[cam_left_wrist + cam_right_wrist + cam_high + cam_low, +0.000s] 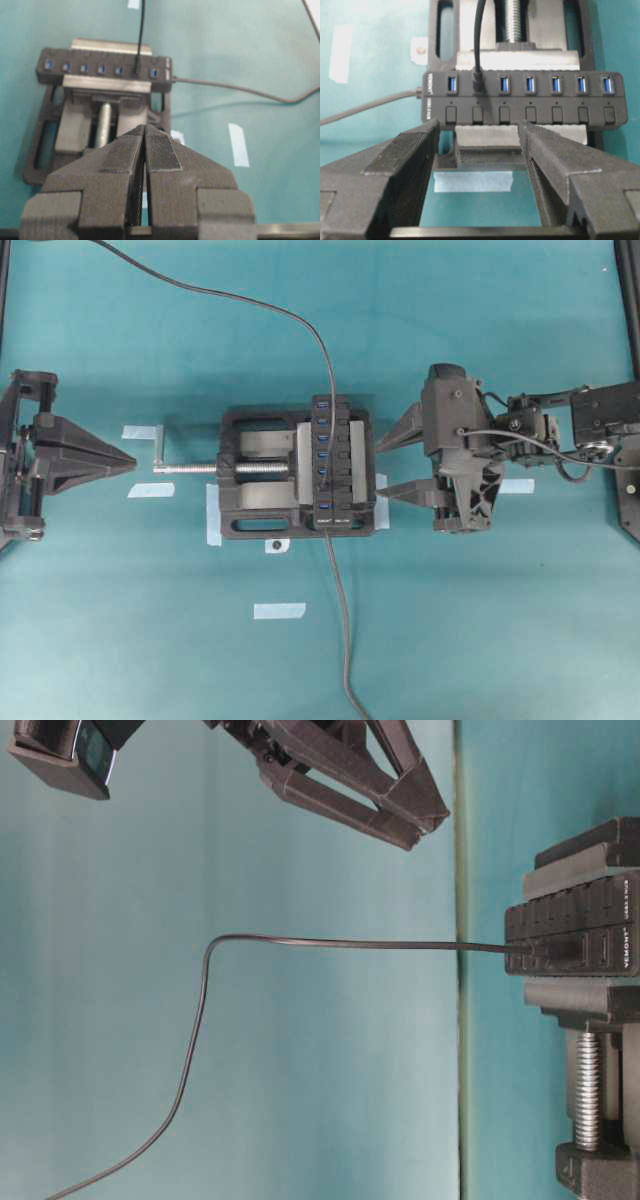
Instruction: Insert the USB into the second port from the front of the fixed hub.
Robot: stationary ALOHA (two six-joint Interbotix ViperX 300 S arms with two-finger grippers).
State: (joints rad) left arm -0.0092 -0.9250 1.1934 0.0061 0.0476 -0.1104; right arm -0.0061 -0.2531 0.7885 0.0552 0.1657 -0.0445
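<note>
The fixed hub (343, 455) is a black bar with blue ports, clamped in a vise. The USB (478, 85) sits plugged into the second port from the labelled front end, also seen in the left wrist view (136, 69). Its thin cable (330, 942) rises straight off the hub (545, 100) and loops away. My right gripper (380, 468) stands open just right of the hub, its jaws wide and nothing between them (478, 127). Far to the left, my left gripper (133, 461) is shut and empty, pointing at the vise screw (145, 127).
The black vise (250, 525) has a silver screw and crank (160, 455) sticking out to the left. The hub's own cable (345, 640) runs off the front end toward the table's near edge. Pieces of pale tape (279, 611) lie on the teal mat.
</note>
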